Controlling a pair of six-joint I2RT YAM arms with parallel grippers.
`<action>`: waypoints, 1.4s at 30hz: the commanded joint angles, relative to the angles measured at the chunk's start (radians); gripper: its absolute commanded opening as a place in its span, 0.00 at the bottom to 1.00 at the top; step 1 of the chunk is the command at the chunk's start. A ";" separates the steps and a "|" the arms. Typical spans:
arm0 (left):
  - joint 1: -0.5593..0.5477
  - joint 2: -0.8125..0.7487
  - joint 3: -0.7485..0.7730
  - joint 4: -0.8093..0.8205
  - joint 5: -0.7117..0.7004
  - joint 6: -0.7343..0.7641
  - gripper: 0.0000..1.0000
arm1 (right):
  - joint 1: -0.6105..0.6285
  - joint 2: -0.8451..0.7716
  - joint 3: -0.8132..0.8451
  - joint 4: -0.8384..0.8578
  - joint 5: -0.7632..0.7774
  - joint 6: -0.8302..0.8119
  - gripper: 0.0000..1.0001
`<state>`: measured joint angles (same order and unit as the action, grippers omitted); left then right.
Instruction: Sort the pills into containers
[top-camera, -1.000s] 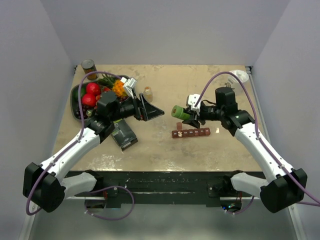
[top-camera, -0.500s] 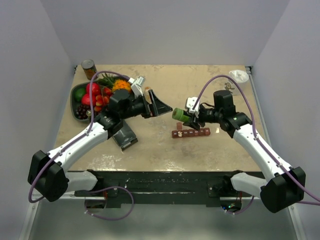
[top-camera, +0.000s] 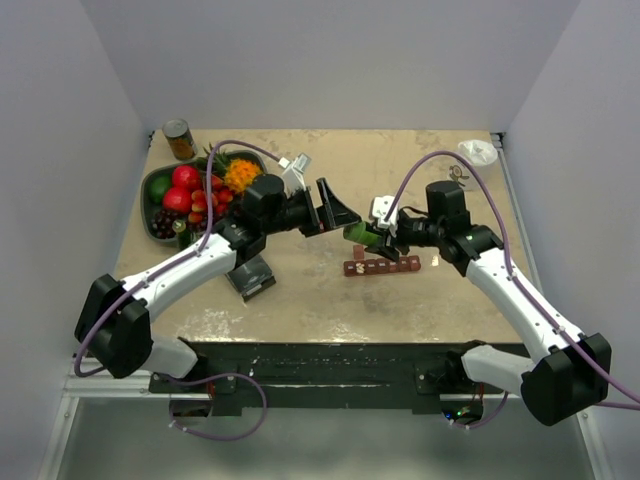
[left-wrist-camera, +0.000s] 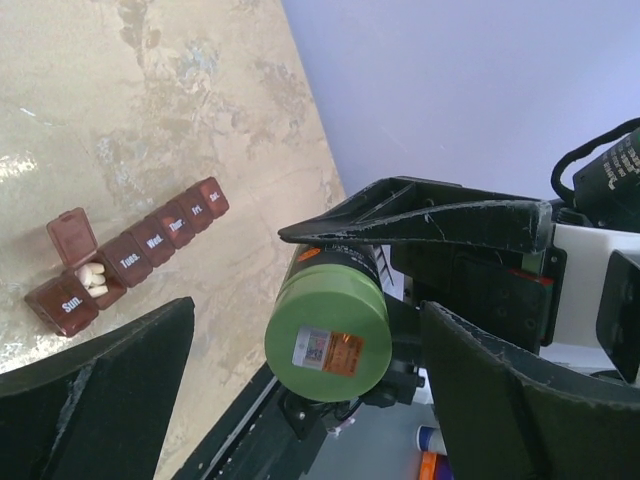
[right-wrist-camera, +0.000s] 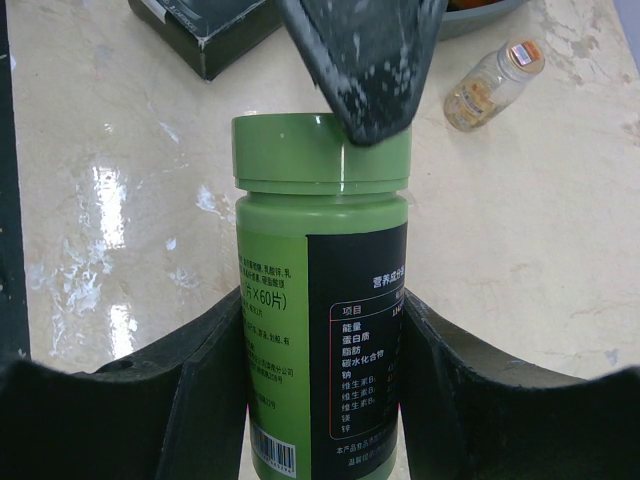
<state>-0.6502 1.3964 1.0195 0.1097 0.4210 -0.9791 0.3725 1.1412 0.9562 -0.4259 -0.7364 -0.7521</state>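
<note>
Right gripper (top-camera: 374, 238): clamped on green pill bottle (right-wrist-camera: 320, 300), held off the surface (top-camera: 420, 170).
Left gripper (top-camera: 340, 207): jaws spread either side of the bottle's cap (left-wrist-camera: 328, 335).
Pill organizer (left-wrist-camera: 140, 255): red-brown day-labelled strip, lying on surface just below bottle. Second compartment's lid raised, white pills (left-wrist-camera: 92, 280) inside; other lids down.
Surface: mottled beige, with fruit tray (top-camera: 150, 192) and can (top-camera: 178, 138) at far left.
Walls: pale lilac.

Sun., Tues., Wed. on containers (left-wrist-camera: 140, 250) lids, 60片 on green bottle (right-wrist-camera: 320, 300)
</note>
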 joint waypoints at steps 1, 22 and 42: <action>-0.017 0.016 0.057 0.036 -0.005 -0.027 0.97 | 0.005 -0.024 -0.002 0.033 -0.035 -0.016 0.00; -0.048 0.052 0.051 0.051 0.114 0.009 0.20 | 0.005 -0.021 -0.005 0.036 -0.043 -0.010 0.00; -0.005 0.142 0.171 -0.108 0.372 0.477 0.00 | 0.003 0.069 0.044 -0.034 -0.339 0.080 0.00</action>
<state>-0.6460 1.5219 1.1316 0.0093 0.7238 -0.6857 0.3573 1.1782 0.9428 -0.4873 -0.8494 -0.7204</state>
